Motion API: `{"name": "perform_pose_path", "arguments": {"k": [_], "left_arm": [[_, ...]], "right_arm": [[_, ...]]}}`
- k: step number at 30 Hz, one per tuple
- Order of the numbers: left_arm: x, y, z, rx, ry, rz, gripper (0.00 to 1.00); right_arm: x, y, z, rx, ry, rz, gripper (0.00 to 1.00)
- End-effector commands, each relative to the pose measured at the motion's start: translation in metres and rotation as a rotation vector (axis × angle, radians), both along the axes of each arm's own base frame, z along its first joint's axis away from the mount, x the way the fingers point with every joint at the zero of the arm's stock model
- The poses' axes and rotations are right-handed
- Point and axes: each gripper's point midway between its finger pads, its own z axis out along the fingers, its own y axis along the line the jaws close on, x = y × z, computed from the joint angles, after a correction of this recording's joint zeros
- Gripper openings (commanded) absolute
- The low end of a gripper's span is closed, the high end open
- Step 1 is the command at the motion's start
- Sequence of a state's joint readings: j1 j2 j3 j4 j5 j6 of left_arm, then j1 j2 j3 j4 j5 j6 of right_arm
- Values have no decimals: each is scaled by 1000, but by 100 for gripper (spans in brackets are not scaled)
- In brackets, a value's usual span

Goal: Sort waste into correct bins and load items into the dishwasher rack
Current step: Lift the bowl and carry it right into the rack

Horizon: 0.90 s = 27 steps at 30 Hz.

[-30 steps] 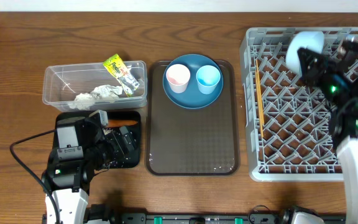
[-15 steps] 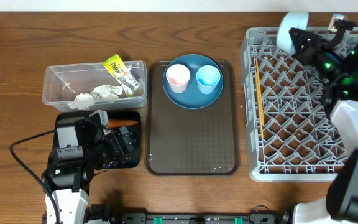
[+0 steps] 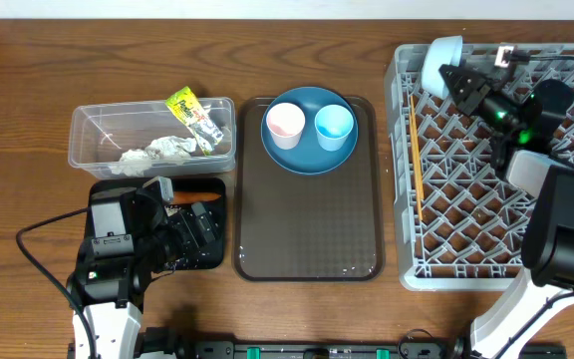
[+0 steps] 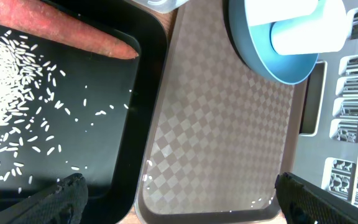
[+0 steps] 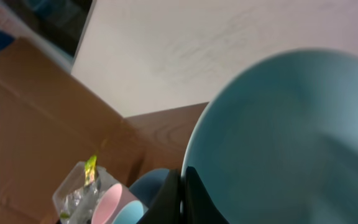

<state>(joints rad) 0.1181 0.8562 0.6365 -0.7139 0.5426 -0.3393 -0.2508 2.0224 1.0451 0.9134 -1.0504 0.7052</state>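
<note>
— Where's the bowl?
— I have the right gripper [image 3: 457, 79] pinched tight on the rim of the white bowl [image 3: 440, 58]. The bowl is tipped on its side over the eleven o'clock corner of the dishwasher rack [image 3: 466, 204]. I cannot tell whether it touches the pegs.
— And your other arm?
— My left gripper [image 4: 180, 200] hangs with its fingers spread wide, holding nothing, over the three o'clock side of the black tray [image 4: 145, 118]. The carrot [image 4: 61, 28] lies along that tray's twelve o'clock edge, with rice [image 4: 11, 106] scattered beside it.
— The rest?
— The chopsticks [image 3: 416, 160] lie in the rack along its nine o'clock wall. The pink cup [image 3: 285, 124] and light blue cup [image 3: 334, 125] stand side by side on the blue plate [image 3: 310, 158], at the twelve o'clock end of the brown tray [image 3: 307, 229]. The crumpled paper [image 3: 157, 152] and wrapper [image 3: 195, 118] lie in the clear tub [image 3: 86, 135].
</note>
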Motion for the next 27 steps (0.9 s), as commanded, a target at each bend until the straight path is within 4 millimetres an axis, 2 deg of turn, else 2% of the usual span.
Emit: {"name": "perform_pose_path", "arguments": {"k": [1,9,20,27], "left_arm": [[3,3,5,16,-18,3,98],[3,3,5,16,-18,3,99],[3,3,5,15,-19,3,99],[3,3,5,15,-19,3,98]], "right_arm": [[-2,-1,-7,17,17,39,1],[-7,-2,6,68,17,71,1],[-23,-48,-6,139,141,65,1],[-32,-64,-11,151,167,71,1]]}}
